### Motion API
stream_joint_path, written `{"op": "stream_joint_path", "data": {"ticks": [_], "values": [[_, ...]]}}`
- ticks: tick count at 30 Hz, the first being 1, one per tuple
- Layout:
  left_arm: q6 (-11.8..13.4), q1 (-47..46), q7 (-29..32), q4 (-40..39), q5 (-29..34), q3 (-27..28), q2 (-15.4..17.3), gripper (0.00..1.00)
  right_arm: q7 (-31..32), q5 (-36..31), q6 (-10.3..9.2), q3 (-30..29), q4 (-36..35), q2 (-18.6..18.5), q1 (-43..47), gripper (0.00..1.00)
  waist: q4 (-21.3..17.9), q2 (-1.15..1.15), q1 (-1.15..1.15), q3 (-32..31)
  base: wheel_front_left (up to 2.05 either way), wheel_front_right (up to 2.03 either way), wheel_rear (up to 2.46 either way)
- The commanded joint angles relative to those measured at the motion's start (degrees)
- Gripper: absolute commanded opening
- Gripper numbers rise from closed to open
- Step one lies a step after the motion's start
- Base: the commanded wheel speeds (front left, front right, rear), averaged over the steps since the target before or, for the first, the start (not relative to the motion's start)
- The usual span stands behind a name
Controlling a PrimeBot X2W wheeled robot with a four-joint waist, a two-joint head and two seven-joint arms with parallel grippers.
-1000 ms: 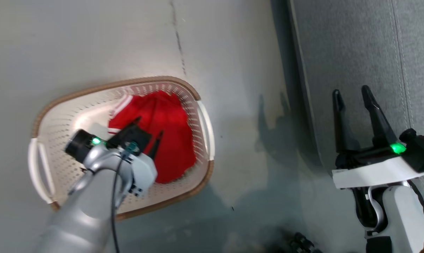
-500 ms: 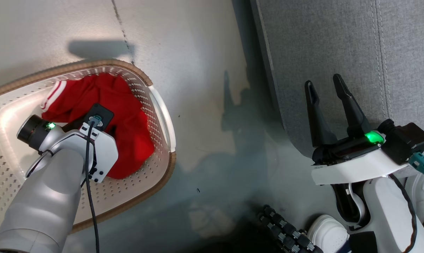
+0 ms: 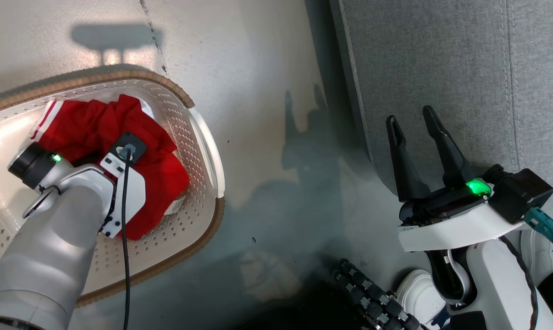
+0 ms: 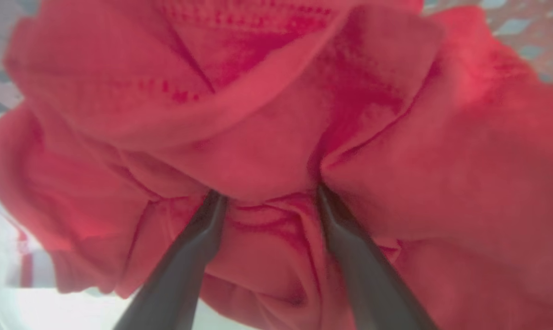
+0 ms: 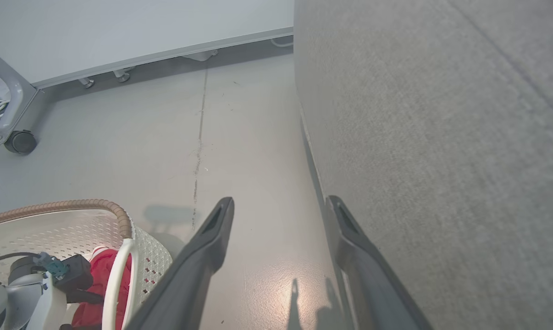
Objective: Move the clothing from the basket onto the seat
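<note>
The clothing (image 3: 159, 172) is a bright red heap in the white perforated basket (image 3: 208, 151), with white striped trim (image 3: 42, 121) at its far left. My left arm reaches down into the basket. In the left wrist view my left gripper (image 4: 269, 197) is open, both fingertips pressed into the red clothing (image 4: 276, 114) with a fold bulging between them. My right gripper (image 3: 409, 115) stands open and empty over the front edge of the grey seat (image 3: 441, 68). In the right wrist view the right gripper (image 5: 281, 204) hovers beside the seat (image 5: 441, 137).
Grey floor with a thin crack (image 3: 150, 27) lies between basket and seat. A black wheel with rollers sits at the bottom by my base. A wheeled frame's caster (image 5: 19, 141) stands by the far wall. The basket's brown rim (image 5: 74, 204) shows at lower left.
The head camera has shifted, so the whole picture moved. My left gripper has sunk into the red heap, its fingers now hidden under the wrist. The right gripper stays open.
</note>
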Motion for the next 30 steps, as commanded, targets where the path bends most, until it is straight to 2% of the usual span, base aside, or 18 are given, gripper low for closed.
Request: {"op": "stream_joint_path", "data": {"ticks": [1,9,10,11,17,24,30], "values": [[1.4,-0.3,2.4,0.8,0.3,-0.2,1.8,1.00,-0.3,0.2,0.01,0.3,-0.3,-0.1,0.1,1.00,0.1,0.00,0.00,0.5,0.00,0.00,0.00],[2.5,-0.8,6.7,1.2,0.7,-1.6,2.4,1.00,-0.3,0.9,0.01,0.7,-0.1,-0.1,0.1,1.00,0.1,0.00,0.00,1.1,0.00,0.00,0.00],[2.4,-0.8,7.0,1.3,0.4,-1.6,2.4,0.44,-0.3,1.0,0.01,0.7,0.0,-0.1,0.1,1.00,0.1,0.00,0.00,1.1,0.00,0.00,0.00],[2.3,-0.8,7.1,1.3,0.3,-1.6,2.4,0.00,-0.3,1.1,0.01,0.8,0.0,-0.1,0.0,1.00,0.0,0.00,0.00,1.0,0.00,0.00,0.00],[1.5,0.7,8.5,1.1,-1.0,-1.5,2.9,0.00,-0.3,0.7,0.01,0.7,0.7,-0.1,-1.0,1.00,-0.8,0.00,0.00,-0.4,0.00,0.00,0.00],[1.5,1.9,4.7,0.4,-3.6,-0.3,1.0,0.00,-0.3,1.7,0.01,1.5,2.0,-0.1,-2.9,1.00,-2.0,0.00,0.00,-4.7,0.00,0.00,0.00],[0.1,4.5,0.1,0.5,-5.0,-1.0,-3.1,0.00,-0.3,-0.8,0.01,-1.4,4.0,-0.2,-2.9,1.00,1.5,0.00,0.00,-12.3,0.00,0.00,0.00]]}}
